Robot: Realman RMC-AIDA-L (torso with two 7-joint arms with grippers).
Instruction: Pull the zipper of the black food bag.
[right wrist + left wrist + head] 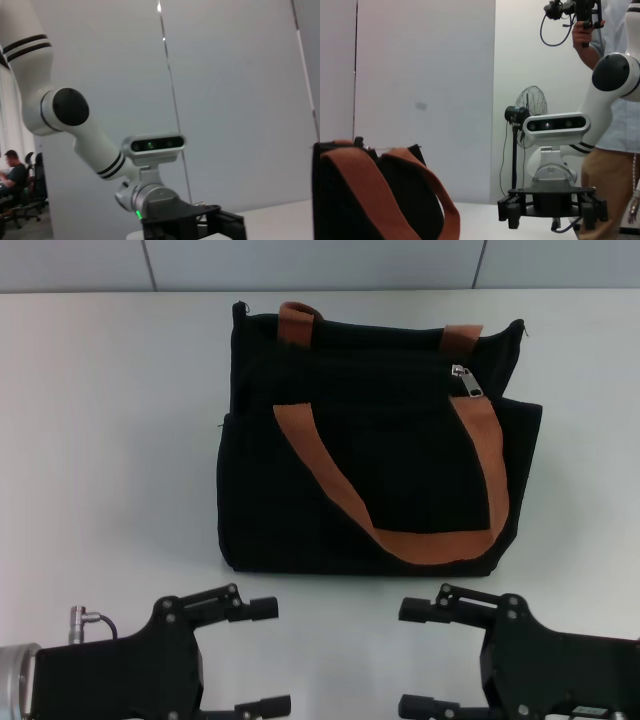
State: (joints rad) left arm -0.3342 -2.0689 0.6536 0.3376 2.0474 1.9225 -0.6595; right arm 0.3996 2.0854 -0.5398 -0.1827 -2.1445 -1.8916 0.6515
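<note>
The black food bag [370,460] stands upright on the white table [110,460], in the middle of the head view. It has two orange-brown strap handles [400,530]. The small silver zipper [465,383] hangs at the right end of the top zip track. My left gripper [262,657] is open at the near left, short of the bag. My right gripper [412,658] is open at the near right, also apart from the bag. The left wrist view shows the bag [340,205], a strap [367,192] and my right gripper [552,206] farther off.
Bare table lies on both sides of the bag. A person [615,150] with a camera rig and a standing fan [530,107] show beyond the table in the left wrist view. The right wrist view shows my left arm [95,150] and a seated person [12,175].
</note>
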